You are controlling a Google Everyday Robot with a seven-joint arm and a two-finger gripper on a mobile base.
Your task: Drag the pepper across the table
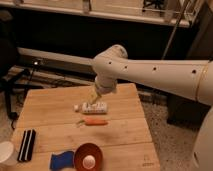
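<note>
The pepper (95,121) is a slim orange-red vegetable with a small greenish stem at its left end. It lies flat near the middle of the light wooden table (52,107). My gripper (94,98) hangs from the white arm that reaches in from the right. It points down over the far middle of the table, well above a white ridged block (95,107). The gripper is high above the pepper and apart from it, with the block lying behind the pepper.
A red-orange bowl (88,157) holding a white round thing sits at the front edge. A blue object (61,160) lies left of it. A black and white block (26,145) and a white cup (6,152) are at the front left. Dark cables and furniture stand behind the table.
</note>
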